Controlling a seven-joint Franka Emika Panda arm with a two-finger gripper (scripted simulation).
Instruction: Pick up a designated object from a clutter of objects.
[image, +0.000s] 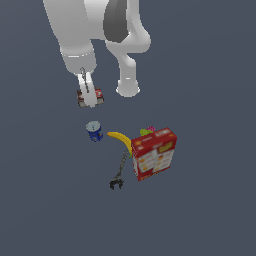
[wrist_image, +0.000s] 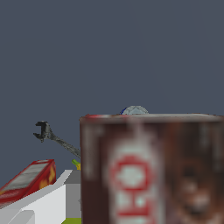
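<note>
Holding one small brown-and-red box (image: 96, 96) in our gripper (image: 89, 101), jaws closed on its sides, apart from the other things.

We count one blue can (image: 94, 131), one banana (image: 121, 139), one big red carton (image: 154, 154), one black clamp (image: 119, 174), plus green and pink bits (image: 148, 131) behind the carton; close up, the box fills the lower right of the wrist view.

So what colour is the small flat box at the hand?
Dark brown and red with white lettering, clearest in the wrist view.
</note>
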